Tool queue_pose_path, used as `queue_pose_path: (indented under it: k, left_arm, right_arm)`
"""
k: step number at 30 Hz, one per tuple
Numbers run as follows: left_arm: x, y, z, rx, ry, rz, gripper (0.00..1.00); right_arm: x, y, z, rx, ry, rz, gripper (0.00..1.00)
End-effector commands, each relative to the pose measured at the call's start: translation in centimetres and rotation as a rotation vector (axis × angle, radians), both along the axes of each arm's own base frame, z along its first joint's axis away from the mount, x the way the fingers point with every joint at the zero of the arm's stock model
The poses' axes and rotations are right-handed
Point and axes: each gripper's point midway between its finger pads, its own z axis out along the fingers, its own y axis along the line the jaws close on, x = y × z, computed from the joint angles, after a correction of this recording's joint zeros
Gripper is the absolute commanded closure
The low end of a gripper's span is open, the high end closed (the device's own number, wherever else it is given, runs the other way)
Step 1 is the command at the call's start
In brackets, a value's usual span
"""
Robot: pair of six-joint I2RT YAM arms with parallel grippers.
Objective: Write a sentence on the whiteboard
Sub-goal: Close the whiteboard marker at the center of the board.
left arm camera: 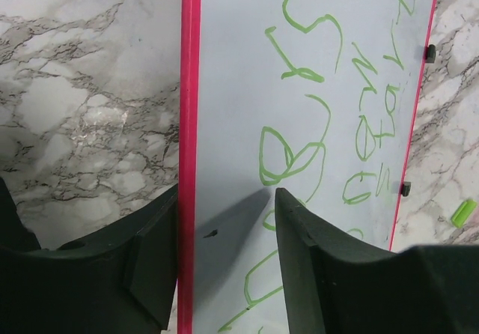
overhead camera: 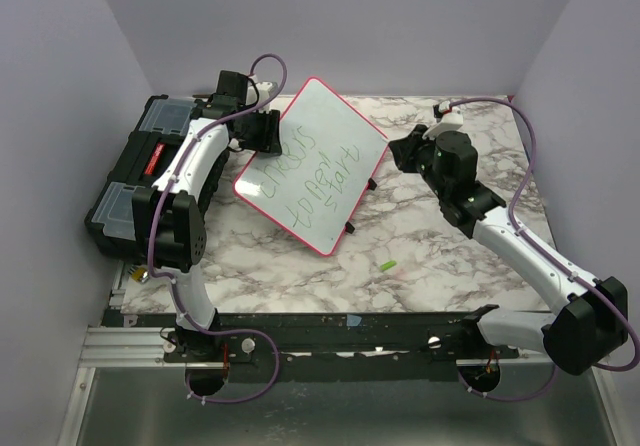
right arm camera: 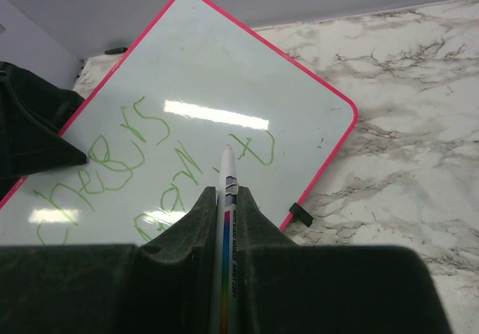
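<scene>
Lying diagonally across the middle of the overhead view, the flat, glossy white whiteboard with rounded corners and a thin red-pink rim is seen on the white, grey-veined marble tabletop. Two small black clip feet are shown on its lower right edge. The sentence in thin green handwriting is laid out in about three lines over the lower half of the panel, and "cheers" can be read in the first line.

The left gripper is placed at the board's upper left edge in the overhead view. In the left wrist view its jaws are held apart, and the pink rim is seen running between the two black fingers. Whether either finger touches the board cannot be told.

The right gripper is held near the board's right corner. Its jaws are clamped on a slim white marker pen with a rainbow-coloured stripe, whose tip is pointed at the board near the end of the writing. Contact with the surface cannot be confirmed.

A small light-green piece is seen on the marble at lower centre, apart from the board. A black plastic toolbox with clear lid compartments is set at the left of the frame, beside the left arm.
</scene>
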Motion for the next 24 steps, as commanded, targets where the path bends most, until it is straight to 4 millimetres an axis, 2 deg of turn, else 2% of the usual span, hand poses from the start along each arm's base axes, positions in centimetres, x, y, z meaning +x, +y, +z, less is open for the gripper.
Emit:
queue_pose_path:
  k: [1, 8, 16, 20, 24]
  left_arm:
    - [0.3, 0.0, 0.6, 0.011, -0.012, 0.012, 0.48]
    - [0.7, 0.0, 1.7, 0.006, -0.032, 0.022, 0.42]
    - [1.2, 0.3, 3.2, 0.018, -0.054, 0.042, 0.3]
    - [1.0, 0.7, 5.3, 0.032, -0.091, 0.05, 0.23]
    - [-0.3, 0.4, 9.3, 0.009, -0.198, 0.055, 0.19]
  right_arm:
    - [-0.1, -0.1, 0.1, -0.002, -0.014, -0.005, 0.99]
    - [-0.1, -0.1, 0.1, 0.0, -0.016, -0.004, 0.99]
    - [-0.1, -0.3, 0.3, -0.001, -0.022, -0.012, 0.99]
    - [-0.2, -0.6, 0.7, -0.004, -0.032, -0.023, 0.99]
    - [-0.3, -1.0, 1.0, -0.013, -0.033, -0.039, 0.99]
